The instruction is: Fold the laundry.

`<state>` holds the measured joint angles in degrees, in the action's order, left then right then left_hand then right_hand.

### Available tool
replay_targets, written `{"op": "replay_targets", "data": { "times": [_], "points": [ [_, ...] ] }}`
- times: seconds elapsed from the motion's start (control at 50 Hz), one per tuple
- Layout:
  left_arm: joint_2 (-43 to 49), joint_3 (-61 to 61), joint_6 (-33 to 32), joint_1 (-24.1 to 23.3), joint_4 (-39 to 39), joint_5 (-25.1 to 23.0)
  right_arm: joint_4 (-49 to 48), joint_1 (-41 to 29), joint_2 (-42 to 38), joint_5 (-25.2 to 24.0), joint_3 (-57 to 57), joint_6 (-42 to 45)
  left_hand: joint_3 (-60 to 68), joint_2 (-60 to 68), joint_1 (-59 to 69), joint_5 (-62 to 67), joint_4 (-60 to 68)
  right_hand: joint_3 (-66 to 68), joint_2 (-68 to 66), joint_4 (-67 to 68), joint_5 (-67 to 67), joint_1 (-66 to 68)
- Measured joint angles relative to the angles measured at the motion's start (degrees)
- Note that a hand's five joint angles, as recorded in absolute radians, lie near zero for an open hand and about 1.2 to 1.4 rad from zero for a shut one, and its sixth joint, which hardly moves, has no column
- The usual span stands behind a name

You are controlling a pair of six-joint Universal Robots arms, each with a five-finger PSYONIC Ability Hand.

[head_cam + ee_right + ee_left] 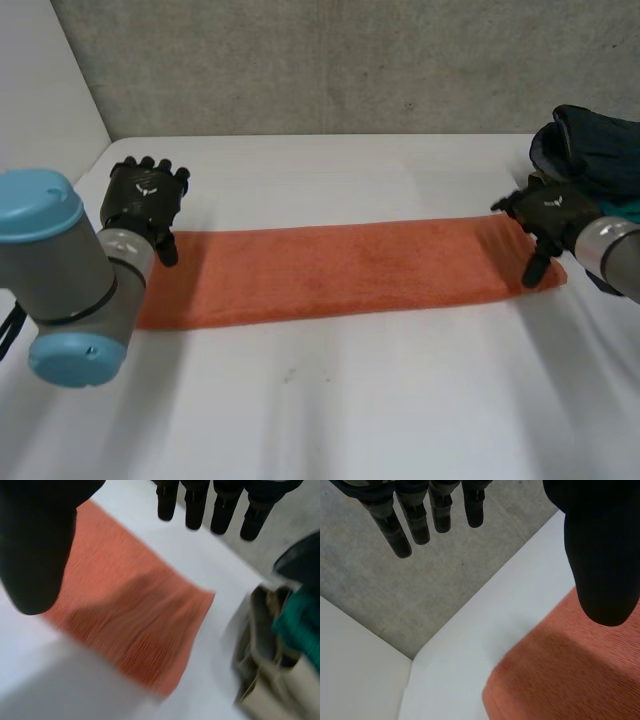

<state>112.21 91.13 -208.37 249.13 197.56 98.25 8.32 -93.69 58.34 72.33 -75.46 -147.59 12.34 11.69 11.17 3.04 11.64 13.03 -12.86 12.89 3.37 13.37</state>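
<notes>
The long orange terry towel (330, 270) lies flat across the white desk (330, 400), soft and limp, so we judge its end corners the best hold, with our left hand (145, 205) and right hand (548, 215) poised open there.

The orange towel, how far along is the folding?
The towel already lies as a long narrow strip, which looks like a first fold done. In hand: the left hand and right hand are open at its two ends, gripping nothing. Left: folding it shorter, then the pile of clothes beside the right hand.
</notes>
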Motion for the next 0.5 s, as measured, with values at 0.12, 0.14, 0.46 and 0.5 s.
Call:
{"op": "replay_targets", "data": {
  "times": [0.12,0.14,0.46,0.5],
  "points": [
    [-0.9,3.7,0.4,0.0,2.1,0.0,1.0,2.2,-3.2,-1.0,-0.6,1.1,0.0,0.0,0.0,0.0,0.0,12.2,-12.0,12.4,12.3,12.0],
    [-0.9,4.1,0.4,0.0,2.4,0.0,0.3,2.4,-4.2,-1.0,-0.5,1.4,0.0,0.0,0.0,0.0,0.0,13.9,-13.9,14.2,14.1,13.8],
    [-0.5,4.3,0.3,-0.6,3.1,0.0,-11.1,4.3,-11.7,3.0,0.0,8.1,0.0,0.0,0.0,0.0,0.0,54.5,-53.3,55.5,54.1,34.1],
    [-1.0,4.5,0.3,-0.7,3.1,0.0,-13.1,5.5,-10.2,4.6,-1.8,8.3,0.0,0.0,0.0,0.0,0.0,54.9,-53.5,55.6,54.1,34.1]
  ]
}}
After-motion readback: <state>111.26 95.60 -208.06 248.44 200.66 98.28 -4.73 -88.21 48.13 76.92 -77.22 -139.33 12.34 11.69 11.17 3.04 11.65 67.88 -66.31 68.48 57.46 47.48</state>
